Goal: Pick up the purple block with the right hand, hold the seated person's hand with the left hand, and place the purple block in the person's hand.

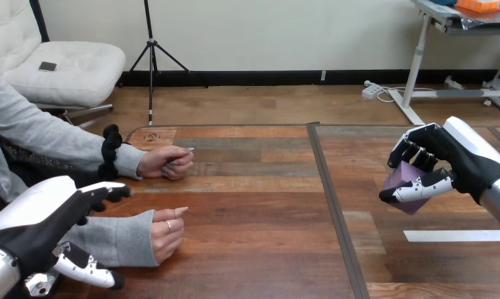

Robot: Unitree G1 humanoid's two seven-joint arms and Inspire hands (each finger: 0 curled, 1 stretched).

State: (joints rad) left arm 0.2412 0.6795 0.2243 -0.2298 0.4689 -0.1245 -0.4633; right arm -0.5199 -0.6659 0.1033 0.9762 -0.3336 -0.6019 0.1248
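Head view: the right hand (469, 156) is seen at the right side, raised over the right part of the wooden table (266, 205). The purple block (402, 180) is gripped in it, with the fingers curled over the block's top and the thumb pressed against its front lower face. A white strip (456, 235) is seen on the tabletop just below and to the right of the block.

At the lower left, the left hand (38, 218) is held wide, its fingers stretched toward the right and its thumb spread apart below them; nothing is gripped by it. It is placed over a grey sleeve (120, 240), though whether the sleeve is touched cannot be told. The person's lower hand (166, 233) is rested on the table just to the right of the left hand, loosely curled. The person's upper hand (166, 163) is laid on the table farther back, also curled. Both of the person's hands are well apart from the purple block.
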